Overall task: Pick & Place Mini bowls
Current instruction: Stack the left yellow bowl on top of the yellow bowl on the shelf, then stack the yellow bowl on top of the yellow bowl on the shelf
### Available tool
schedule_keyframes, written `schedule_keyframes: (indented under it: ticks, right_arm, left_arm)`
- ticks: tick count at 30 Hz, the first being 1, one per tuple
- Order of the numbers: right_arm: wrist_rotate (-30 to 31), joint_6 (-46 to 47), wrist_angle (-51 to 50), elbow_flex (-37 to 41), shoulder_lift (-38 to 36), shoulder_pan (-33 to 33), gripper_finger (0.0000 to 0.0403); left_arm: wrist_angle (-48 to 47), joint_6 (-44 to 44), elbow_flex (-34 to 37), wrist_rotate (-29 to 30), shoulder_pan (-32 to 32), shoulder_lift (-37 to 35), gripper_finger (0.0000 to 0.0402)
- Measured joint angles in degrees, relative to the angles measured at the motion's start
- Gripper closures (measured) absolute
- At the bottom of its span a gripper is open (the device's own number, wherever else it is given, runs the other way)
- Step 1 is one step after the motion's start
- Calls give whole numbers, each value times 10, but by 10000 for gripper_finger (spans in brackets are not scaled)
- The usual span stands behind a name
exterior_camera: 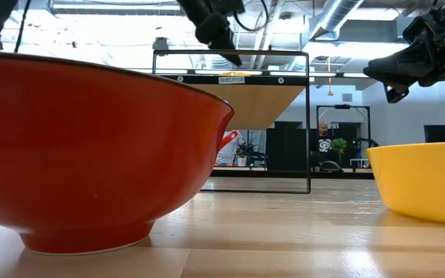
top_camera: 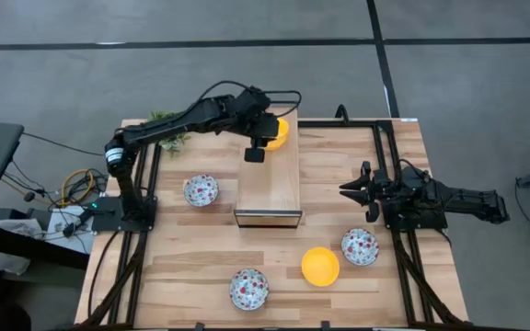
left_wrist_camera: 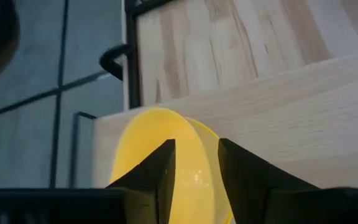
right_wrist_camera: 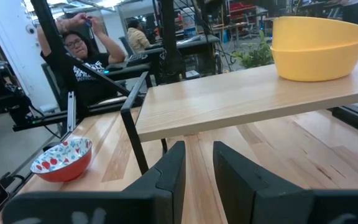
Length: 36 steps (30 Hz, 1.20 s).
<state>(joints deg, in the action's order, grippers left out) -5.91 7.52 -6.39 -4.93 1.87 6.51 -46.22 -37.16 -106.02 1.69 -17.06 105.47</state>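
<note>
Two plain yellow mini bowls [top_camera: 282,129] [right_wrist_camera: 319,43] sit nested on the far end of a raised wooden shelf [top_camera: 270,184]. My left gripper [top_camera: 267,142] [left_wrist_camera: 196,146] hangs over them, open, with one finger on either side of the upper bowl's rim [left_wrist_camera: 199,134]; I cannot see it touching. A third yellow bowl [top_camera: 320,266] and three floral bowls [top_camera: 201,190] [top_camera: 248,288] [top_camera: 360,246] rest on the table on their bases. My right gripper [top_camera: 346,190] [right_wrist_camera: 197,149] waits open above the table's right side, pointing at the shelf.
The shelf stands on a black metal frame [right_wrist_camera: 135,137] mid-table. A small green plant [top_camera: 164,119] sits at the far left corner. A black rail frame [top_camera: 380,156] runs along the table's sides. A seated person [right_wrist_camera: 79,56] shows beyond the table in the right wrist view.
</note>
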Motion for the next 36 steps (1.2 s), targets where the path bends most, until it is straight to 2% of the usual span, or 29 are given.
schedule_keyframes:
  ticks: [6,11,19,28,33,36]
  right_arm:
    - [0,10,0,0,0,0,332]
    - [0,10,0,0,0,0,332]
    - [0,10,0,0,0,0,332]
    - [0,11,0,0,0,0,332]
    - [0,10,0,0,0,0,332]
    - [0,11,0,0,0,0,332]
  left_arm:
    - [0,2,1,28,13,27,280]
    - [6,0,1,66,21,11,280]
    - [23,17,2,68,14,-7,280]
    - [27,40,67,73,17,-3,280]
    - [46,24,68,150,32,-18,280]
    - [69,19,68,161,35,-49,280]
